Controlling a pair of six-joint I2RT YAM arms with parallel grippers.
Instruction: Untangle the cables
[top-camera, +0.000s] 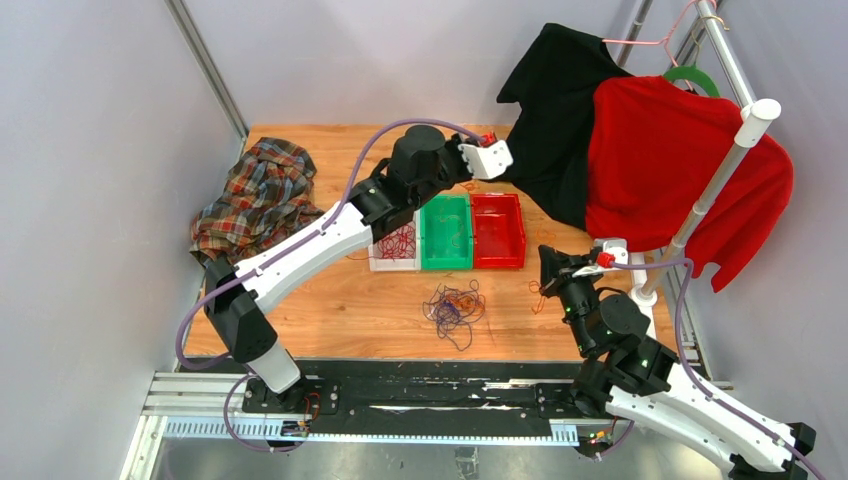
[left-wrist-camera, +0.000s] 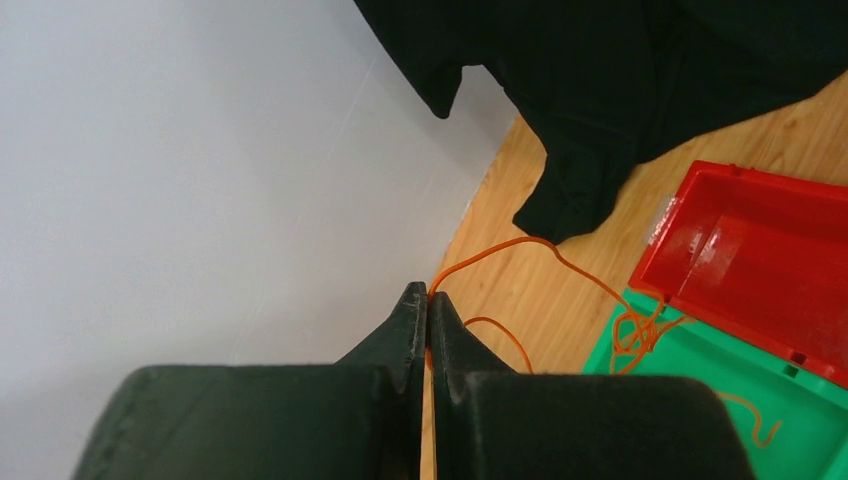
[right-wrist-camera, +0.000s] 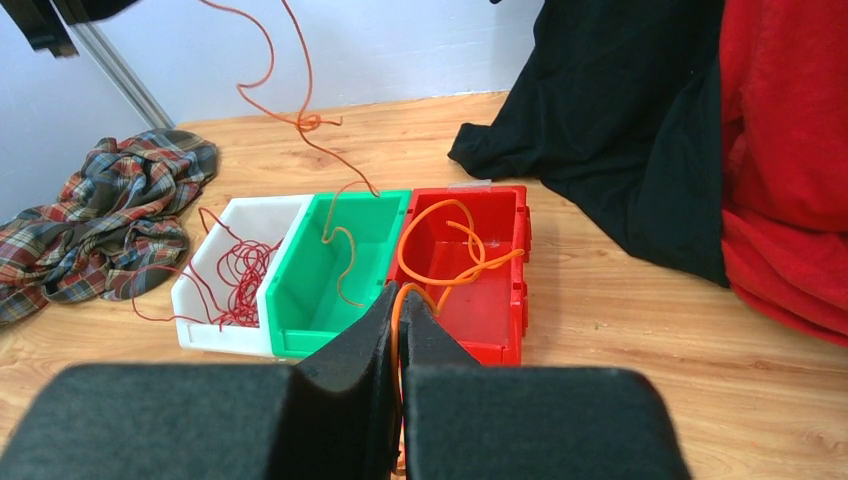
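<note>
Beyond the far side of the bins, the left gripper (left-wrist-camera: 428, 296) is held raised, its jaws closed on a thin orange cable (left-wrist-camera: 590, 282). This cable is draped down to the green bin (top-camera: 446, 265). Nearer the front, the right gripper (right-wrist-camera: 397, 300) is clamped on a second orange cable (right-wrist-camera: 401, 250), which is seen looping in front of the red bin (right-wrist-camera: 500, 330). Red cables (top-camera: 397, 242) are piled in the white bin (top-camera: 392, 267) at the left of the row. On the wood in front of the bins, a tangle (top-camera: 452, 306) of purple and orange cables is seen, apart from both grippers.
</note>
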